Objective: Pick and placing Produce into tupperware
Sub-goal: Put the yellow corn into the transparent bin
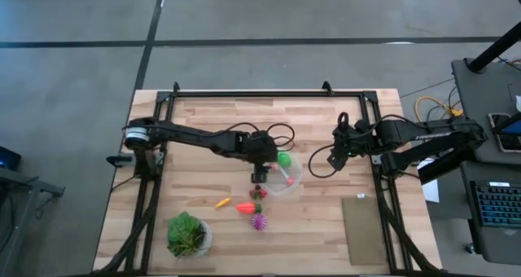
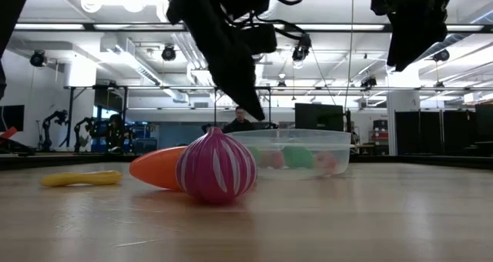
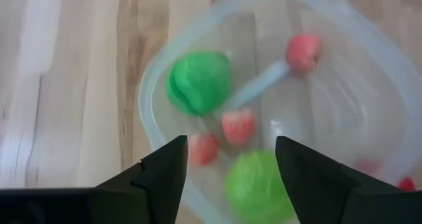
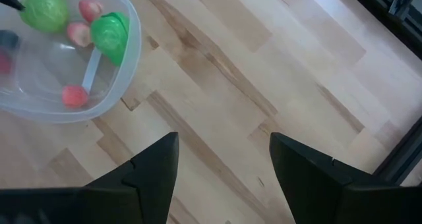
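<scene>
The clear tupperware (image 1: 286,178) stands mid-table. In it lie two green pieces (image 3: 198,82) (image 3: 257,184) and several small red ones (image 3: 237,126). My left gripper (image 3: 231,142) hangs open just above its near-left part, with one green piece below the gap. More produce rests on the wood near the tupperware: a yellow-orange piece (image 1: 221,202), an orange-red one (image 1: 246,207), a small red-and-green one (image 1: 257,194) and the purple ball (image 1: 259,222). My right gripper (image 4: 224,141) waits open above bare wood, right of the tupperware.
A leafy plant in a white pot (image 1: 189,235) stands at the near left. A brown mat (image 1: 364,228) lies at the near right. Black frame rails (image 1: 269,94) border the tabletop. Bare wood (image 1: 326,220) lies between the tupperware and the mat.
</scene>
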Action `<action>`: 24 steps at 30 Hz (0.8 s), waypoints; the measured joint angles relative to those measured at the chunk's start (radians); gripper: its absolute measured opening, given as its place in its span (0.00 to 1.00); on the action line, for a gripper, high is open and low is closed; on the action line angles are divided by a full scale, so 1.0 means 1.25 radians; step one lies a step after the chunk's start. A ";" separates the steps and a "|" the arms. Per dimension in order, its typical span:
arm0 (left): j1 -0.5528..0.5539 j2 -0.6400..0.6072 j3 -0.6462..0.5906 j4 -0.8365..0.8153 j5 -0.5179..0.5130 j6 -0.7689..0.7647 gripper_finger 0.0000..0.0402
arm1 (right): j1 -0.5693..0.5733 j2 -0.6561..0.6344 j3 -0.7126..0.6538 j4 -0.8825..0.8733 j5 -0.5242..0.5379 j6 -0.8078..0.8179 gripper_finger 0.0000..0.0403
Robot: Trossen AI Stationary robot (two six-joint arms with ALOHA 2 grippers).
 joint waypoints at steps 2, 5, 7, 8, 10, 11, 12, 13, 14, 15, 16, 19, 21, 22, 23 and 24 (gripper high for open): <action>0.000 -0.019 -0.001 -0.049 -0.001 -0.011 0.54 | 0.000 0.001 0.000 0.000 0.000 0.000 0.57; 0.000 -0.048 -0.005 -0.127 -0.004 -0.108 0.53 | 0.000 0.001 0.000 0.000 0.000 0.000 0.57; -0.005 -0.069 -0.015 -0.161 0.001 -0.214 0.52 | 0.000 0.000 0.000 0.000 0.000 -0.005 0.57; -0.009 -0.081 -0.024 -0.172 0.009 -0.264 0.52 | 0.000 0.000 -0.001 0.000 0.000 -0.007 0.57; -0.028 -0.105 -0.033 -0.193 0.030 -0.352 0.51 | 0.000 0.000 -0.001 0.001 0.000 -0.018 0.57; -0.042 -0.118 -0.040 -0.199 0.035 -0.378 0.50 | 0.000 0.000 -0.001 0.002 0.000 -0.024 0.57; -0.058 -0.133 -0.049 -0.206 0.037 -0.393 0.50 | 0.000 0.002 -0.001 0.006 0.000 -0.026 0.57; -0.076 -0.147 -0.060 -0.211 0.040 -0.395 0.49 | 0.000 0.002 -0.002 0.009 0.000 -0.026 0.57; -0.097 -0.161 -0.072 -0.209 0.044 -0.381 0.49 | 0.000 0.002 -0.002 0.009 0.000 -0.026 0.57; -0.119 -0.179 -0.085 -0.204 0.044 -0.358 0.49 | 0.000 0.002 -0.002 0.013 0.000 -0.026 0.57; -0.144 -0.198 -0.100 -0.207 0.043 -0.339 0.49 | 0.000 0.002 -0.002 0.020 0.000 -0.023 0.57; -0.206 -0.242 -0.141 -0.211 0.017 -0.387 0.49 | 0.000 0.001 -0.002 0.036 0.000 -0.006 0.57; -0.229 -0.260 -0.168 -0.257 0.010 -0.488 0.49 | 0.002 0.002 -0.002 0.044 -0.001 0.015 0.57; -0.236 -0.265 -0.180 -0.268 0.007 -0.548 0.49 | 0.005 0.002 -0.002 0.045 -0.001 0.026 0.57; -0.245 -0.271 -0.193 -0.276 0.007 -0.602 0.49 | 0.007 0.003 -0.002 0.045 -0.003 0.032 0.57; -0.254 -0.276 -0.208 -0.291 0.005 -0.651 0.49 | 0.011 0.004 -0.002 0.046 -0.003 0.034 0.57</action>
